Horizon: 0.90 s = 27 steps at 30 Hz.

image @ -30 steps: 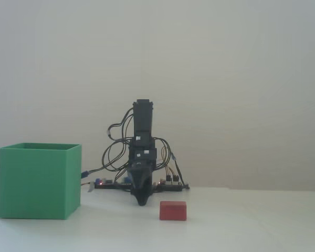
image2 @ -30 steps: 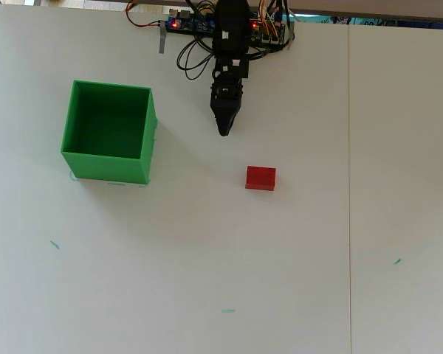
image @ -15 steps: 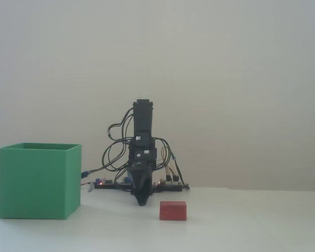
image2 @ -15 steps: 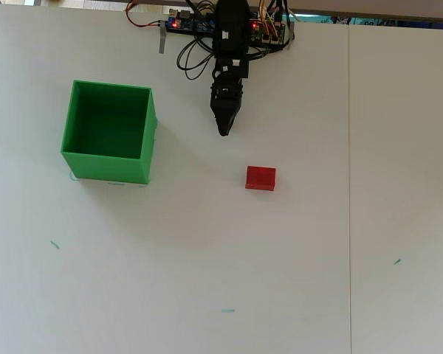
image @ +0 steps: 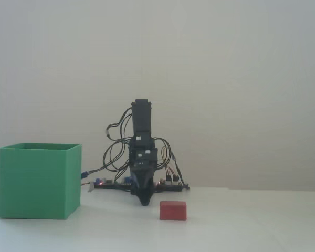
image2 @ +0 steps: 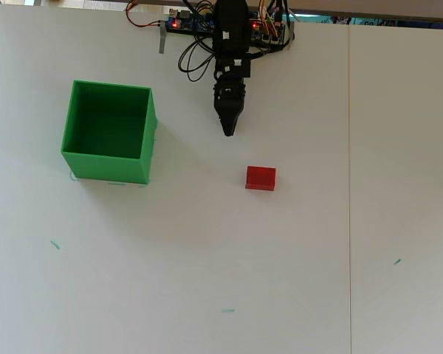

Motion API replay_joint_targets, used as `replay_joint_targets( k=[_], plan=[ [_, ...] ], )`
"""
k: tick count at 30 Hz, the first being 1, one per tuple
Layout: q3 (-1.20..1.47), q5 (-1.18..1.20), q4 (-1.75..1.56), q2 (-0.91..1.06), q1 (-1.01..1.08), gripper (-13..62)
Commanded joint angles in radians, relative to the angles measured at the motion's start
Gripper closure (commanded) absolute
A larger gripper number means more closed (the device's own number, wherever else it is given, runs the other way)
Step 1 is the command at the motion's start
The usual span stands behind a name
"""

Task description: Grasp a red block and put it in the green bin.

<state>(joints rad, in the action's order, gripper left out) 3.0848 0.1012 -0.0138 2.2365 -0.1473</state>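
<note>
The red block [image2: 261, 178] lies on the white table, a little right of centre in the overhead view; in the fixed view the red block [image: 172, 210] sits just right of the arm. The green bin [image2: 108, 131] stands open-topped at the left, also seen as a green bin [image: 38, 180] at the left of the fixed view. My gripper [image2: 228, 130] points down at the table, above and left of the block in the overhead view, its jaws together with nothing between them. In the fixed view the gripper [image: 145, 202] hangs just over the table.
The arm's base with its circuit board and loose wires [image2: 199, 26] sits at the table's far edge. A seam [image2: 349, 184] runs down the table at the right. Small teal marks [image2: 55, 245] dot the surface.
The gripper has swung slightly to the right in the overhead view, toward the block's side. Block and bin have not moved.
</note>
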Motion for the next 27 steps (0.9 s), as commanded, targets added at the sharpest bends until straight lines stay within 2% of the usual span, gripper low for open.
replay_joint_targets(
  k=[1, 5, 10, 14, 18, 27],
  plan=[
    [-0.003, -0.005, 0.057, 0.087, -0.002, 16.2],
    [-0.179, -0.143, 0.081, 0.086, 0.054, 16.4],
    [-0.710, -0.425, 0.658, 0.087, 0.074, 16.5],
    [-0.994, -0.495, 0.985, 0.026, 0.018, 15.5],
    [-1.086, -0.661, 1.172, -0.069, -0.023, 15.5],
    [-1.266, -0.658, 1.348, -0.290, -0.066, 15.8]
  ],
)
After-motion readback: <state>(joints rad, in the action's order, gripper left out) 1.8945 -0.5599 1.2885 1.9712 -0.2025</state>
